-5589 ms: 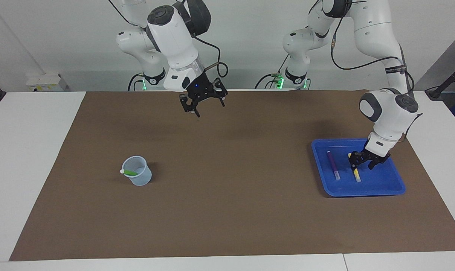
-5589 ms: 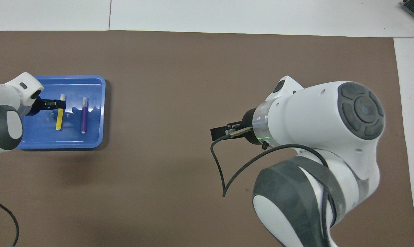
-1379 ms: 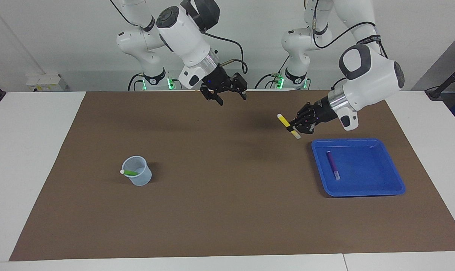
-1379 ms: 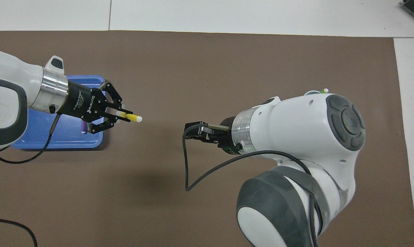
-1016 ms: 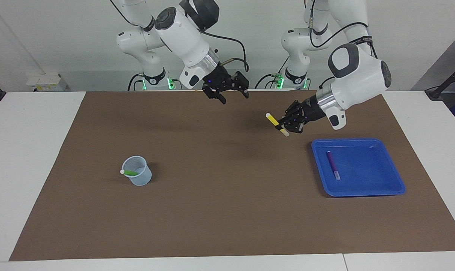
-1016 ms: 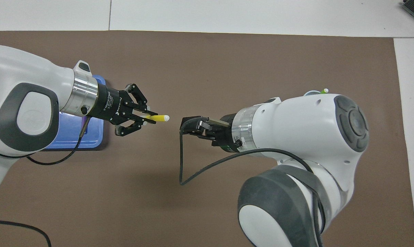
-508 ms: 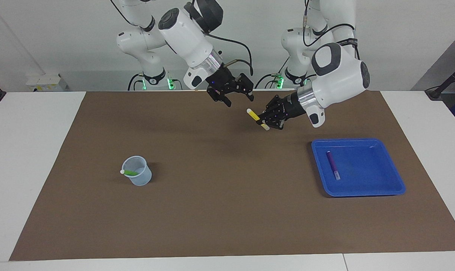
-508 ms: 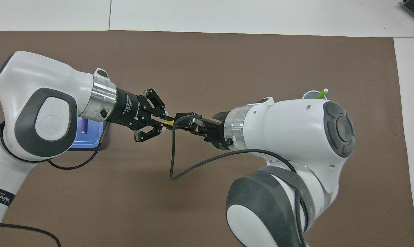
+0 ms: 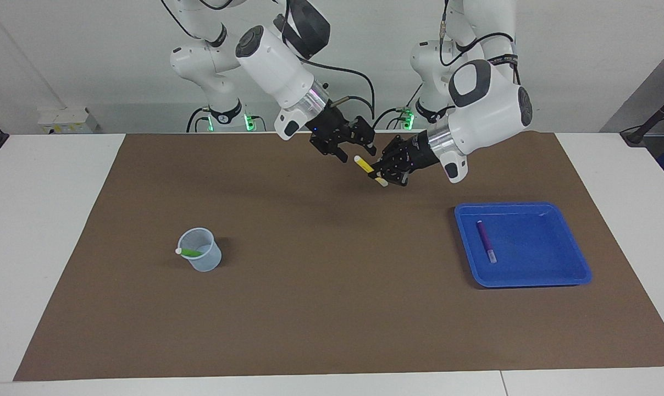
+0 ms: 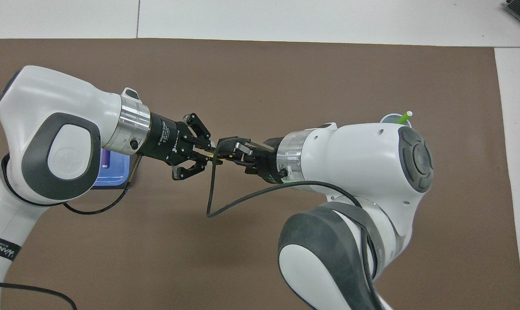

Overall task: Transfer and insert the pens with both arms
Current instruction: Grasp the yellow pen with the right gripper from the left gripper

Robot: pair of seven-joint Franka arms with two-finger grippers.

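My left gripper (image 9: 380, 173) is shut on the yellow pen (image 9: 366, 166), which it holds slantwise in the air over the mat's middle strip near the robots. My right gripper (image 9: 357, 153) meets it there, its fingers apart on either side of the pen's free capped end. From overhead the two grippers point at each other, left gripper (image 10: 205, 154) against right gripper (image 10: 226, 151). The purple pen (image 9: 486, 241) lies in the blue tray (image 9: 557, 275). The green pen (image 9: 188, 252) leans in the clear cup (image 9: 212, 264).
A brown mat (image 9: 332, 308) covers the white table. The tray lies toward the left arm's end, the cup (image 10: 388, 118) with the green pen (image 10: 403, 117) toward the right arm's end. A black cable (image 10: 212, 193) loops below the right wrist.
The left gripper has carried the yellow pen from inside the tray toward the right gripper. The right gripper has come to meet it, and its fingers have drawn closer around the pen's end.
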